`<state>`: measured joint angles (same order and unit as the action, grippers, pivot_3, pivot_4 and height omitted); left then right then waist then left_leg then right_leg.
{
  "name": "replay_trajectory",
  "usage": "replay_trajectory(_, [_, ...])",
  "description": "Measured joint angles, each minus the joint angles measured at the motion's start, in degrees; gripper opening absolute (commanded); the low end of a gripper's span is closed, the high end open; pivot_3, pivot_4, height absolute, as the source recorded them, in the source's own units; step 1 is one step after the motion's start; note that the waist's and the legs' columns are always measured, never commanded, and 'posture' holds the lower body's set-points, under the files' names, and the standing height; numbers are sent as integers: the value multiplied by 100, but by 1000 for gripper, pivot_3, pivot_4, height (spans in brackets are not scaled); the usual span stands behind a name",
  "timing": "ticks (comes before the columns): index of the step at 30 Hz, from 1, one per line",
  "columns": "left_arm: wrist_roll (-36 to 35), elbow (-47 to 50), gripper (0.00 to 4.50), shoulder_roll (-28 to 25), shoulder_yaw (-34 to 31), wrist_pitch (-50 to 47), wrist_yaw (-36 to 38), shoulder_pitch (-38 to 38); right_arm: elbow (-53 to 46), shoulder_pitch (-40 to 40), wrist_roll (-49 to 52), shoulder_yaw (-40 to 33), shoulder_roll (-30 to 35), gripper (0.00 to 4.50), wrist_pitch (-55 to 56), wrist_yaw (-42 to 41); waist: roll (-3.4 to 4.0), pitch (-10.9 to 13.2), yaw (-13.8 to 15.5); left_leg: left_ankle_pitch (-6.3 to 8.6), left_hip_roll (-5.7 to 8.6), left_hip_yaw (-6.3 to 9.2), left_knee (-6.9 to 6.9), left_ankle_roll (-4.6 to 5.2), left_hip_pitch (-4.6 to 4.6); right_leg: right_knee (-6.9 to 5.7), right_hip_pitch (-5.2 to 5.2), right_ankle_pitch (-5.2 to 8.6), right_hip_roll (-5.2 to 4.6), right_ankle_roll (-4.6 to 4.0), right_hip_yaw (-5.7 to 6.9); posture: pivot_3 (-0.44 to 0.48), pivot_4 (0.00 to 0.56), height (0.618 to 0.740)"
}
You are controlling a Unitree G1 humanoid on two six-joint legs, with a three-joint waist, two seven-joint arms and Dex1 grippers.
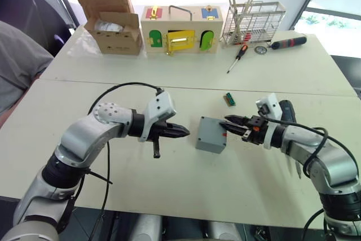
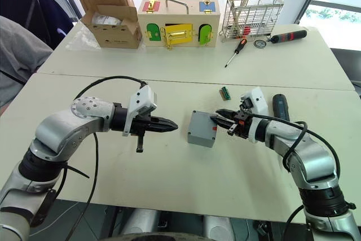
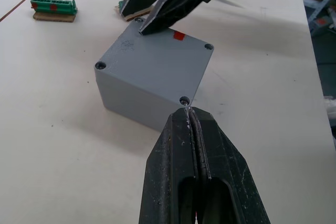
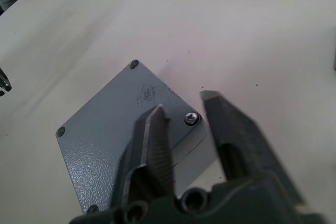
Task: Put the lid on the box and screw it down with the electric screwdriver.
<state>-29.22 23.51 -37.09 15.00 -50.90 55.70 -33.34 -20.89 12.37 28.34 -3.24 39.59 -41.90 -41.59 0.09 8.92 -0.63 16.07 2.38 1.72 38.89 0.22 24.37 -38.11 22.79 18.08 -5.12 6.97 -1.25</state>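
Observation:
The grey box [image 1: 210, 136] stands on the white table between my two grippers. The lid [image 3: 152, 59] lies flat on top of it, with corner holes and a small red mark [image 3: 179, 35]. One corner holds a screw [image 4: 192, 118]. My right gripper [image 1: 224, 122] is open, its tips resting at the lid's right edge and straddling that screw corner. The left gripper [image 1: 183, 132] is shut and empty, its tips a short way left of the box, pointing at a near corner. Behind my right wrist the black electric screwdriver [image 2: 280, 107] lies on the table.
A green terminal block [image 1: 229, 99] lies just behind the box. Along the far side are a cardboard box [image 1: 113, 26], a wooden box with coloured doors [image 1: 180, 35], a wire rack [image 1: 254, 21], an orange-handled screwdriver [image 1: 238, 57] and a red-and-black tool [image 1: 289, 42]. A person [image 1: 17, 66] sits at the left.

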Motion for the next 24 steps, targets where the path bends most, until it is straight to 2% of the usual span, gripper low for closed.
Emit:
replay_trajectory(3, [0, -11, 0, 24, 0, 12, -16, -1, 52, 75, 5, -29, 104, 4293, -10, -40, 0, 0, 1, 0, 0, 0, 0, 0, 0, 0, 0, 0, 0, 0, 0, 0, 150, 740])
replay_trajectory(4, [1, -27, 0, 43, 0, 18, -26, -9, 91, 170, 22, -97, 156, 4469, -43, -38, 0, 0, -1, 0, 0, -1, 0, 0, 0, 0, 0, 0, 0, 0, 0, 0, 150, 740])
replay_trajectory(8, [4, -98, 0, 141, 7, 51, -60, -66, 119, 643, 315, -677, 338, 4469, -373, 28, 0, 0, -1, 0, -1, 1, 0, 0, 0, 0, 0, 0, 0, 0, 0, 0, 150, 740])
replay_trajectory(11, [2, -150, 0, 282, 12, 117, -54, -166, 475, 1296, 810, -1246, 474, 4469, -1193, 311, 2, 1, 4, 0, 1, -4, 3, 0, 2, 1, 0, 0, -4, 0, -1, 0, 150, 740])
replay_trajectory(14, [0, -129, 0, 415, 137, 262, 13, -338, 1130, 1924, 995, -1678, 1685, 4469, -2156, 307, 4, 2, 103, 5, 8, 1, 0, 8, 3, 7, -3, 0, -10, -1, 3, 0, 150, 740])
replay_trajectory(16, [-6, -119, 0, 475, 149, 266, 14, -347, 1437, 1985, 936, -1539, 2400, 4469, -2571, 123, 2, 1, 115, 10, 7, -1, -3, 17, 3, 13, -4, 0, -10, -1, 3, 0, 150, 740])
replay_trajectory(18, [-25, -43, 0, 570, 182, 259, 9, -351, 1678, 1890, 863, -1035, 2852, 4469, -2888, -131, 2, 1, 111, 11, 6, -17, 1, 19, 4, 15, -2, 1, -17, -1, -1, 0, 150, 740])
replay_trajectory(21, [-53, 130, 0, 669, 245, 249, -17, -356, 1986, 1906, 768, -241, 3210, 4469, -3365, -430, 5, 1, 83, 26, 6, -24, 11, 46, 3, 15, -2, 1, -20, -1, -3, 0, 150, 740])
replay_trajectory(24, [-39, 181, 0, 796, 341, 268, -131, -329, 2605, 2448, 638, 559, 3405, 4469, -4129, -582, 9, -1, 43, 26, 6, -25, 13, 46, 2, 15, -2, 1, -21, -1, -3, 0, 150, 740])
